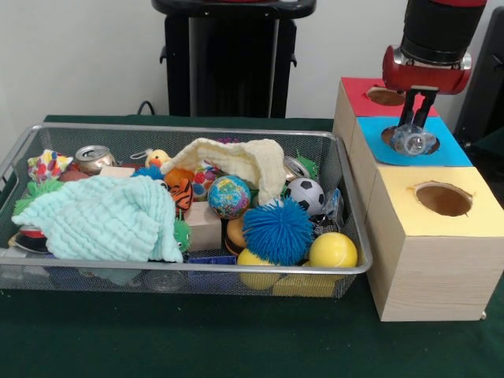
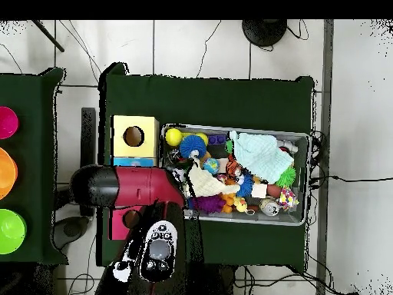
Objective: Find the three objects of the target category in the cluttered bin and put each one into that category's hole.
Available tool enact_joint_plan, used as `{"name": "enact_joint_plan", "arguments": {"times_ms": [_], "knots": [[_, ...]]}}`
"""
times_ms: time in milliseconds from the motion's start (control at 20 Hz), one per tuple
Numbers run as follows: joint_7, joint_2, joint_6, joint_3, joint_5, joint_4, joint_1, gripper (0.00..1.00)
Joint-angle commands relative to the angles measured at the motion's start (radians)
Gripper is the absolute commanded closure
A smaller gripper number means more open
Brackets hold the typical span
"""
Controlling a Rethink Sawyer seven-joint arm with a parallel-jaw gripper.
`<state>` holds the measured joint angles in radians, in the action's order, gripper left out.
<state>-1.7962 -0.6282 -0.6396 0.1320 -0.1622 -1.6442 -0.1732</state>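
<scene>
Nearest you in the front view is the dark green tablecloth (image 1: 197,339), w/ the bin (image 1: 189,269) sitting on it, its silver mesh front wall and rounded rim running across the left and centre. You've got a big mint-green cloth (image 1: 106,216) heaped over the bin's left half, and a cream knitted cloth (image 1: 240,161) draped over the pile near the back centre. To the right of the bin, just beside its end wall, stands the wooden box row: yellow-surround hole (image 1: 443,198) closest to you, then the hole (image 1: 391,138) w/ the blue surround, then the red-surround hole (image 1: 385,96) at the far end. Above the blue one you see the red and black arm (image 1: 433,39) coming down, the gripper (image 1: 414,134) closed on a wrinkly clear plastic item (image 1: 414,141) w/ a faint blue tint, held right over the blue hole's opening, approx centred on it. Back in the bin, smaller stuff: a blue spiky ball (image 1: 277,230) at front right, a yellow ball (image 1: 333,250) beside it against the front rim, a globe ball (image 1: 229,196) mid-pile, a soccer ball (image 1: 305,194) right of that, and a dented metal can (image 1: 93,157) at back left. Any other clear plastic items in the pile you can't make out for sure.
</scene>
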Motion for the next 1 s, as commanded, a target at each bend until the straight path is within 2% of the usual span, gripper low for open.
{"name": "enact_joint_plan", "arguments": {"times_ms": [50, 750, 1000], "knots": [[-0.214, 0.187, 0.250, -0.035, 0.000, 0.033, 0.043, 1.00], [-0.193, 0.269, 0.343, -0.042, -0.016, 0.060, 0.055, 1.00], [-0.196, 0.254, 0.339, -0.031, -0.030, 0.045, 0.048, 1.00]]}}
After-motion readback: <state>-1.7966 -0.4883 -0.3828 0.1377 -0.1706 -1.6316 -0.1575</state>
